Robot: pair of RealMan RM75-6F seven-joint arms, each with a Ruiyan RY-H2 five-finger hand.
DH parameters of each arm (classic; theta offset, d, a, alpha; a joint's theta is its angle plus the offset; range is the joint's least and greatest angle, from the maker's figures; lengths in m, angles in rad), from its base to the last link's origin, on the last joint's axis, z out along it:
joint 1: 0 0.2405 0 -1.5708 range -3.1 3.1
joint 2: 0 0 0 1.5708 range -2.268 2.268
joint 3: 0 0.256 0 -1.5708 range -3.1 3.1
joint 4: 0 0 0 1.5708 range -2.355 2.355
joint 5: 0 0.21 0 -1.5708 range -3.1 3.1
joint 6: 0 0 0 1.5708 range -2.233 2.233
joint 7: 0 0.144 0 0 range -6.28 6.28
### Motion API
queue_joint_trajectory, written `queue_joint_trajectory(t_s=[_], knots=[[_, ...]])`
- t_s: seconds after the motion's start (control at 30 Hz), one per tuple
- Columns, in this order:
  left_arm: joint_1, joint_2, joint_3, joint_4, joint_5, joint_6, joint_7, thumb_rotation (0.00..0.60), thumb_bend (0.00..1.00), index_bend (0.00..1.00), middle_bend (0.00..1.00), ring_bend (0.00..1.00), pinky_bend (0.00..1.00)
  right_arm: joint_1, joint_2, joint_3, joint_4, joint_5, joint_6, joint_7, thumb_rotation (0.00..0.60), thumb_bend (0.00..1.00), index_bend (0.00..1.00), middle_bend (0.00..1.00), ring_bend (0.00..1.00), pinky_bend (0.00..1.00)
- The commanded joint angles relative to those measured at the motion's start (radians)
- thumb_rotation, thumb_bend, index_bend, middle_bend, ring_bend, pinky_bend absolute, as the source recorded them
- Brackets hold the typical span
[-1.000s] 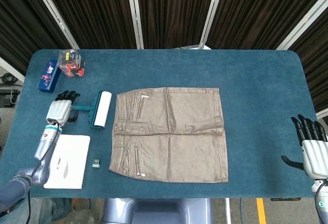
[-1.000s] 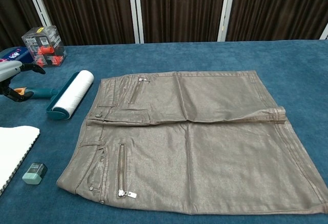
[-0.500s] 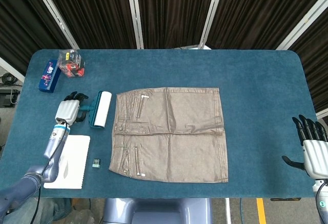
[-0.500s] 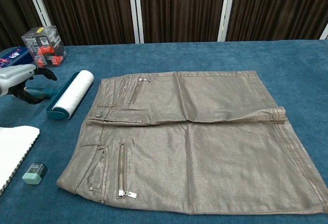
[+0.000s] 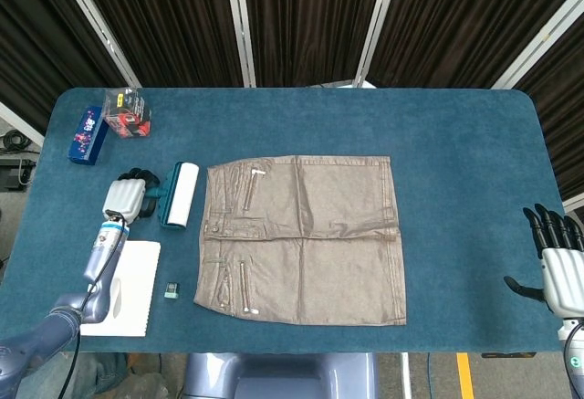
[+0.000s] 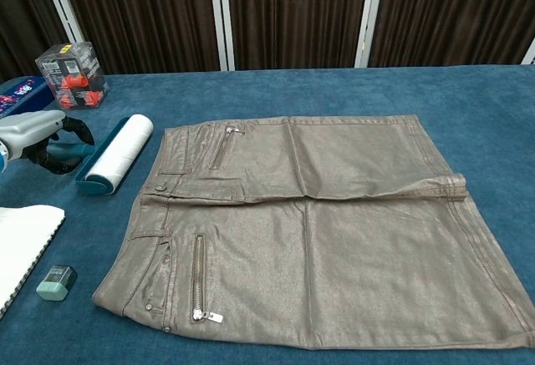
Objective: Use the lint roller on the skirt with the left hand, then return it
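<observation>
The lint roller (image 5: 181, 194) lies on the blue table just left of the skirt, its white roll (image 6: 117, 152) in a teal frame with the handle pointing left. My left hand (image 5: 128, 196) is over that handle, and in the chest view its dark fingers (image 6: 71, 131) curl around it. The roller still rests on the cloth. The brown skirt (image 5: 306, 235) lies flat in the middle, waistband and zips toward the roller (image 6: 318, 223). My right hand (image 5: 558, 262) hangs at the table's right front corner, fingers spread, holding nothing.
A white notebook (image 5: 119, 288) lies at the front left with a small teal block (image 5: 171, 290) beside it. A clear box with red contents (image 5: 128, 111) and a blue box (image 5: 88, 133) stand at the back left. Dark curtains hang behind the table.
My left hand has slid right onto the roller's handle and its fingers, spread a second ago, have curled around it. The roller, the skirt and my right hand have stayed put.
</observation>
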Motion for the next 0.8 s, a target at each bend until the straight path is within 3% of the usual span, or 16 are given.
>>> queue_joint_trajectory(t_s=[0.03,0.13,0.3,0.47,0.6,0.8], knots=[[-0.001,-0.009,0.002,0.010,0.004,0.009,0.001,0.600,0.50,0.37,0.28,0.18,0.24,-0.001,0.001,0.000,0.000,-0.001,0.002,0.002,0.600,0.00,0.00,0.00,0.00,0.00],[-0.003,-0.014,0.001,0.013,-0.003,-0.002,0.010,0.600,0.50,0.41,0.32,0.23,0.29,-0.001,0.000,0.000,0.000,-0.006,0.004,0.010,0.600,0.00,0.00,0.00,0.00,0.00],[-0.003,-0.017,-0.003,0.010,-0.009,0.003,0.020,0.600,0.55,0.57,0.45,0.32,0.37,-0.002,-0.008,0.002,0.013,-0.030,0.021,0.050,0.600,0.00,0.00,0.00,0.00,0.00],[0.002,0.005,0.006,-0.018,0.014,0.038,0.023,0.600,0.60,0.60,0.47,0.33,0.38,-0.005,-0.009,0.005,0.023,-0.033,0.030,0.066,0.600,0.00,0.00,0.00,0.00,0.00],[0.000,0.099,0.029,-0.144,0.074,0.091,0.053,0.600,0.60,0.60,0.48,0.34,0.38,-0.005,-0.004,0.003,0.017,-0.035,0.027,0.073,0.600,0.00,0.00,0.00,0.00,0.00],[-0.014,0.260,0.024,-0.399,0.083,0.102,0.176,0.600,0.60,0.62,0.49,0.35,0.40,-0.007,0.005,0.004,0.012,-0.031,0.026,0.085,0.600,0.00,0.00,0.00,0.00,0.00]])
